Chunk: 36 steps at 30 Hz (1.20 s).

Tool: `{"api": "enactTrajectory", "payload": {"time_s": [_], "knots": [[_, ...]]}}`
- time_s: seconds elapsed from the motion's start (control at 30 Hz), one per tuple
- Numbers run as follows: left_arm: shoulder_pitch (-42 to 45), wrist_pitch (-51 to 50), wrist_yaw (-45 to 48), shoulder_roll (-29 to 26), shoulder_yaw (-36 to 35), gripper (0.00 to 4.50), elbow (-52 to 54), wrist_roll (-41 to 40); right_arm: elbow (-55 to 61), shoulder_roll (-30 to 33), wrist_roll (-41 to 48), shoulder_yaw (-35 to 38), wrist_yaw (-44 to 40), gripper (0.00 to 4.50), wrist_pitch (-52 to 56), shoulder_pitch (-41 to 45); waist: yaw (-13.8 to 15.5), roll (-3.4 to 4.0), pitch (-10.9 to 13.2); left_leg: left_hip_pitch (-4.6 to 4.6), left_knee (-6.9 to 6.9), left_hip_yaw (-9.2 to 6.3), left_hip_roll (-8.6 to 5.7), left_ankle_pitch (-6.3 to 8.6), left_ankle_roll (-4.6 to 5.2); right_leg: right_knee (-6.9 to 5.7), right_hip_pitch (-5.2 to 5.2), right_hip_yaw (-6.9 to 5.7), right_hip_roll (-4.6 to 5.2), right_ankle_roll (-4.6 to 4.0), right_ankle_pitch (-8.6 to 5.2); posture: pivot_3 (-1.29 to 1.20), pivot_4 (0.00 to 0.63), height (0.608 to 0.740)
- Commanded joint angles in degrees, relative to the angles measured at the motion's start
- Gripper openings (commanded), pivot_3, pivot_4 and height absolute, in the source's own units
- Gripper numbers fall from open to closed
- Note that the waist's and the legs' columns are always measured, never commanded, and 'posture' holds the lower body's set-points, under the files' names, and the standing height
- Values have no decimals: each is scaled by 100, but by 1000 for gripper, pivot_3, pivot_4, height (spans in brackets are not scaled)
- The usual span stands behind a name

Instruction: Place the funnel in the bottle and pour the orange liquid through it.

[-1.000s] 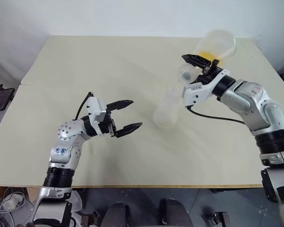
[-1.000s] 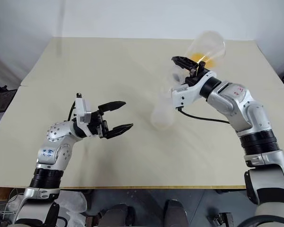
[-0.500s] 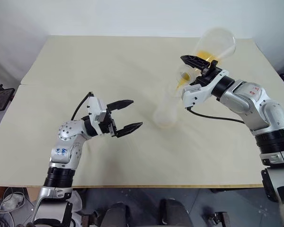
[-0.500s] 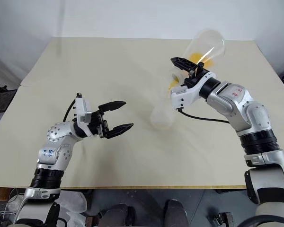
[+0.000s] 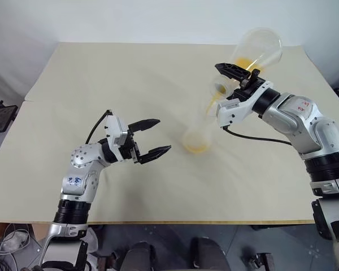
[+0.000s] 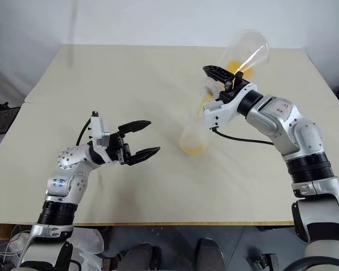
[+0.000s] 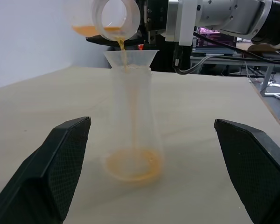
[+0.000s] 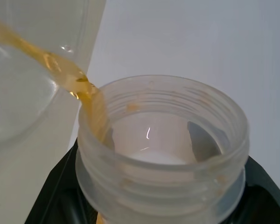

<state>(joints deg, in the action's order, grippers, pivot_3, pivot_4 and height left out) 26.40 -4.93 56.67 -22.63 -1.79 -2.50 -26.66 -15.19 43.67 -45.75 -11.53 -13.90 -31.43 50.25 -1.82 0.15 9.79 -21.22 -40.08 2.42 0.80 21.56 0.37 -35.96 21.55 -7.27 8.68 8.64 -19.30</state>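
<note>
Right gripper [image 5: 237, 79] clamped on a tilted container [image 5: 254, 53], orange liquid [image 7: 125, 58] streaming into the funnel [image 7: 130, 58] seated in the mid-table bottle [image 7: 132, 130]; left gripper [image 5: 150, 137] idle, fingers apart; steeper tilt risked overflow.

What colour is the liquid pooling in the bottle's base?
Translucent yellow-orange liquid in the clear bottle; best in the left wrist view.
</note>
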Motion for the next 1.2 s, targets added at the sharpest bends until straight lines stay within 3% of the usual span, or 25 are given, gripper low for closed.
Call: {"api": "enactTrajectory", "payload": {"time_s": [0.03,1.2], "knots": [[44,104,-38,35,-25,4500,188,-16,129,140,13,57,149,2462,-36,153,0,0,0,0,0,0,0,0,0,0,0,0,0,0,0,0,150,740],[40,141,-142,169,4,4500,179,9,243,210,-131,-28,288,2462,-70,112,0,0,0,0,0,0,0,0,0,0,0,0,0,0,0,0,150,740]]}}
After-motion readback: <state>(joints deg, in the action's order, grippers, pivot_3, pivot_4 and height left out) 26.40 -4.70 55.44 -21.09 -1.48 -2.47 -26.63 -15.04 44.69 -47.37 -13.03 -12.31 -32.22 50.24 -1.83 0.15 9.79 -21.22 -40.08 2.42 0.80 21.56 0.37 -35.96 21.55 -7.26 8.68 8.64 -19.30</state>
